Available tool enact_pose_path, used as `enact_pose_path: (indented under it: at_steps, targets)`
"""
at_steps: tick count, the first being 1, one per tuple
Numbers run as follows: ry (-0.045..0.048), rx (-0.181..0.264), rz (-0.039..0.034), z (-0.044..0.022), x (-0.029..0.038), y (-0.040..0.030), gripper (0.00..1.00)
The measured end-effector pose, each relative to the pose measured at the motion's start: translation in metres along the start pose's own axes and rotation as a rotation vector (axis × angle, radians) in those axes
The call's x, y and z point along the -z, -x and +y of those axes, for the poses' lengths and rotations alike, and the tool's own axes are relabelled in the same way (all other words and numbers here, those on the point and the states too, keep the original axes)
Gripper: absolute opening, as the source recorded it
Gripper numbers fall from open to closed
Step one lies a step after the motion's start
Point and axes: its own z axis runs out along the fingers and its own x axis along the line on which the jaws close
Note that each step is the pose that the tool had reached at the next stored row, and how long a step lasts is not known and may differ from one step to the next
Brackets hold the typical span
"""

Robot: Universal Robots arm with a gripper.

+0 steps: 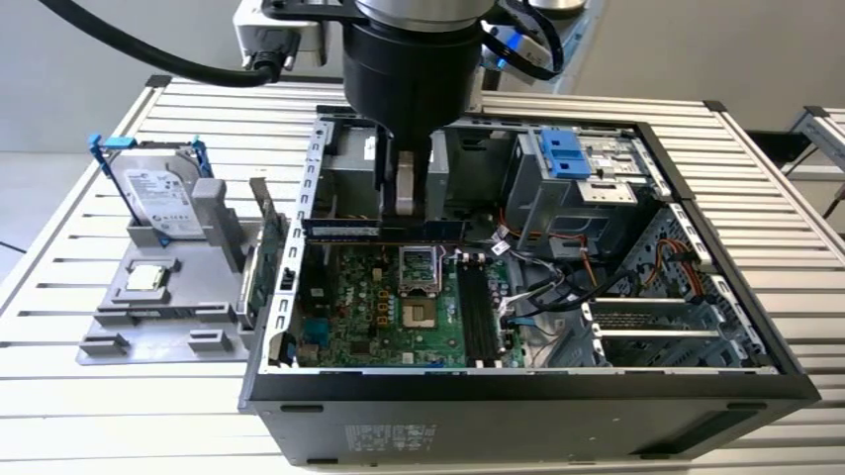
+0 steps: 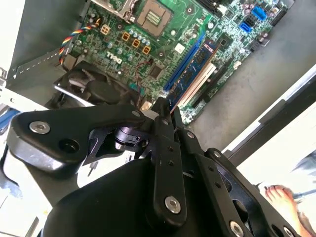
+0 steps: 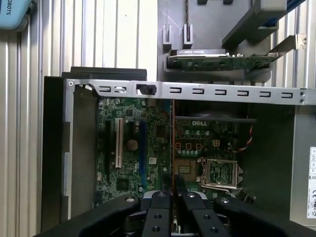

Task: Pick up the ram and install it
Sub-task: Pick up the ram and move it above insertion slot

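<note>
A: Claw [image 1: 407, 203]?
B: Clamped on the ram [image 1: 376, 230], held over the open case [image 1: 528, 384], well above the motherboard [image 1: 370, 307].
A: Risks?
B: Stick looks crosswise to the black slots [image 1: 473, 307]. Pressed in skew, it'd prob jam or bend. Cables [image 1: 555, 282] beside them cd snag.
A: Outside the case?
B: Grey holder [image 1: 145, 319], exterior view's left, w/ hard drive [image 1: 158, 193] + expansion card [image 1: 268, 247] standing in it.

Motherboard [image 1: 383, 317] green; ram [image 2: 197, 61] dark blue; claw [image 3: 173, 191] black; hard drive [image 1: 161, 201] silver, frame [image 1: 103, 148] blue; table [image 1: 133, 396] white, ribbed.
</note>
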Motion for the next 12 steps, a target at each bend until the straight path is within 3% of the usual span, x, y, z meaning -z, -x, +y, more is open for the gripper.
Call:
enact_pose_path:
  at_steps: [8,9,12]
  targets:
    - [0.0001,0.000,0.0000,-0.0127,0.0006,-0.0001,0.00]
    - [0.0003,0.000,0.0000,-0.0211,0.0009,-0.0002,0.00]
    - [0.0005,0.000,-0.0001,-0.0279,0.0012,-0.0003,0.00]
